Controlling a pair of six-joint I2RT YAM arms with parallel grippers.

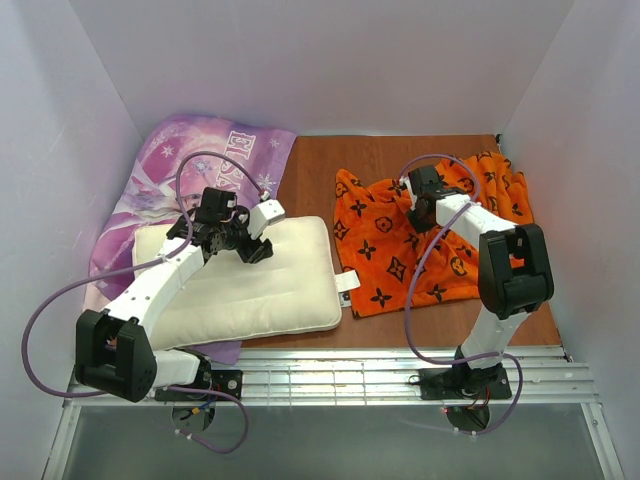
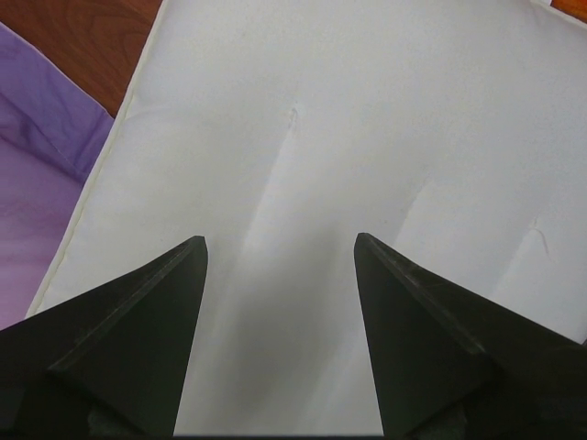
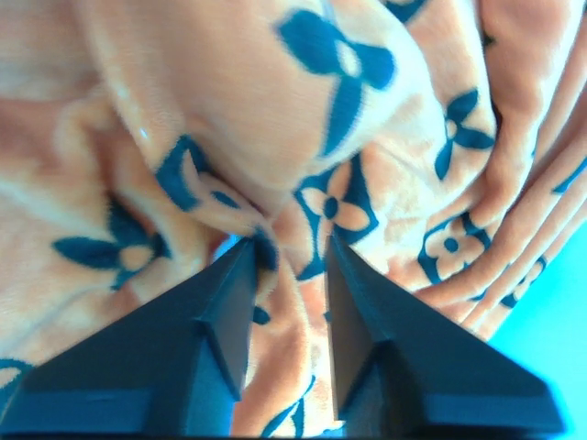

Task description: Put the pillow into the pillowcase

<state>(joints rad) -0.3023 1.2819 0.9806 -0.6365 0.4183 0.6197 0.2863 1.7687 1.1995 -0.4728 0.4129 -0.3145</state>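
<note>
From above, the plump cream-white fabric pillow [image 1: 240, 290] lies near-left on the bench [image 1: 320, 170], the bright orange black-printed fabric pillowcase [image 1: 385, 255] far-right; left wrist: left claw [image 2: 280, 240] open over the pillow, ready to grasp; right wrist: right claw [image 3: 290, 240] open over a pillowcase fold, likely seeking its opening.

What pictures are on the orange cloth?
Black flowers, stars and circles on the orange fabric pillowcase; top view.

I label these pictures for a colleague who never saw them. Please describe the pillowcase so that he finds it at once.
Look at the right half of the brown wooden table, under the right arm's hand. The pillowcase lies crumpled there: bright orange with black flower motifs, unlike the plain cream pillow and the purple printed fabric on the left.
</note>
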